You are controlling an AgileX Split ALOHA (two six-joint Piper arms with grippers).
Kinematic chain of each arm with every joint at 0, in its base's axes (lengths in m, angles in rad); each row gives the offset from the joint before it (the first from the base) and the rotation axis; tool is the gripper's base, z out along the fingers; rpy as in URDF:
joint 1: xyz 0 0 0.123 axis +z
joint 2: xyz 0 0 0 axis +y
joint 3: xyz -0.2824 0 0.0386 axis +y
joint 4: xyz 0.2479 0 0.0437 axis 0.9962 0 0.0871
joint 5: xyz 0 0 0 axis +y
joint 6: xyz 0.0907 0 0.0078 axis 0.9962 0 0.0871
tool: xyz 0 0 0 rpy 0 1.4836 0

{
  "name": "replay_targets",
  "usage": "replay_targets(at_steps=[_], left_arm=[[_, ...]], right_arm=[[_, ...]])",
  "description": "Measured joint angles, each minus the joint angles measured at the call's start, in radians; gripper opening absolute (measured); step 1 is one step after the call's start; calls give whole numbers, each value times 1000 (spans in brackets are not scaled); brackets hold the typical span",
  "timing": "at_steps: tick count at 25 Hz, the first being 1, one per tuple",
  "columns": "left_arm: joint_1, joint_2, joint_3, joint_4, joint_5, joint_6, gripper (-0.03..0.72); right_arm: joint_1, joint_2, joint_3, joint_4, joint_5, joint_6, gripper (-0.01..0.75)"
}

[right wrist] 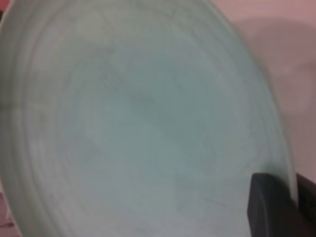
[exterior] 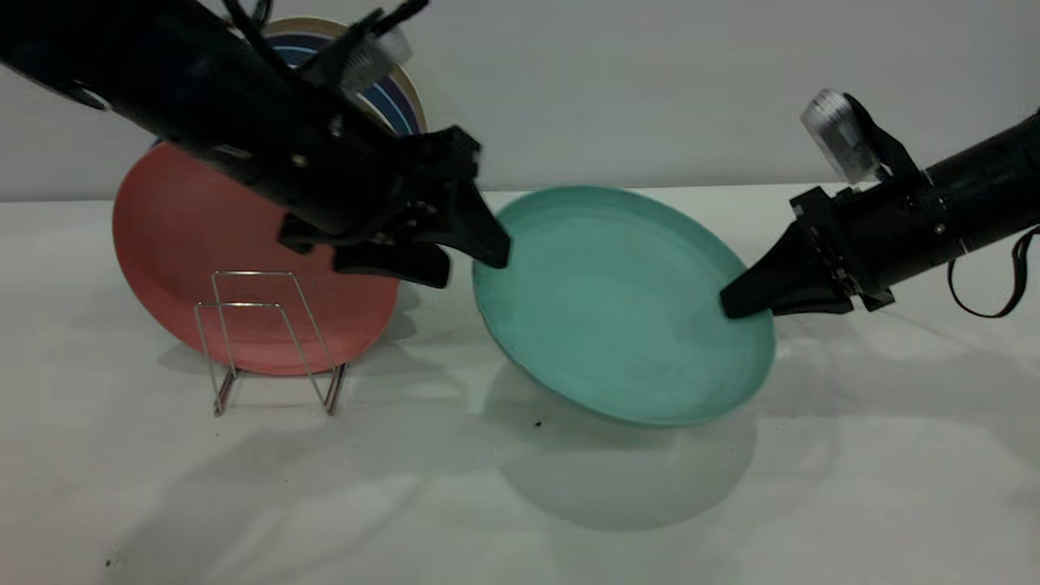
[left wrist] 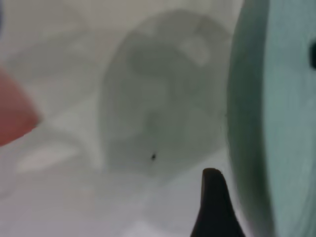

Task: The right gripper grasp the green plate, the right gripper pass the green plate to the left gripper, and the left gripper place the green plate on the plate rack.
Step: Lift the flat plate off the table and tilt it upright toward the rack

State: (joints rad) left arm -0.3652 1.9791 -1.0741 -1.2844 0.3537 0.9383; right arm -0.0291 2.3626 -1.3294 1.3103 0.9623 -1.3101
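The green plate (exterior: 617, 305) hangs tilted above the counter (exterior: 520, 504), clear of it — its shadow lies beneath. The right gripper (exterior: 743, 302) has its jaws clamped on the plate's right edge. The left gripper (exterior: 475, 264) reaches the plate's left edge with its jaws apart; the upper one touches or overlaps the rim, the lower one stops short beside it, and whether they straddle the rim is hard to tell. The left arm hides much of the pink plate (exterior: 187, 244) standing behind the wire plate rack (exterior: 268, 341), and nearly all of a striped blue plate (exterior: 390, 97) farther back. The left wrist view shows one blurred jaw beside the plate's rim (left wrist: 252, 123).
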Motion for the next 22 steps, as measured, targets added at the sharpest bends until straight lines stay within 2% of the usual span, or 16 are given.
replay_targets(at_steps=[3, 5, 11, 14, 17, 22], left_arm=[[-16, 9, 0, -85, -27, 62, 497], [-19, 13, 0, -130, -34, 81, 428], [-18, 22, 0, -149, -42, 89, 107], [-18, 22, -1, -157, -45, 116, 94], [-18, 22, -1, -160, -41, 150, 94], [-18, 22, -1, -151, -37, 177, 94]], right_arm=[[9, -3, 0, 10, 38, -18, 13], [18, -4, 0, 12, 56, -32, 13], [40, -7, 0, 32, 70, -47, 13], [42, -7, 0, 36, 69, -54, 33], [43, -10, 0, 58, 70, -54, 109], [29, -70, 0, 92, 68, -54, 373]])
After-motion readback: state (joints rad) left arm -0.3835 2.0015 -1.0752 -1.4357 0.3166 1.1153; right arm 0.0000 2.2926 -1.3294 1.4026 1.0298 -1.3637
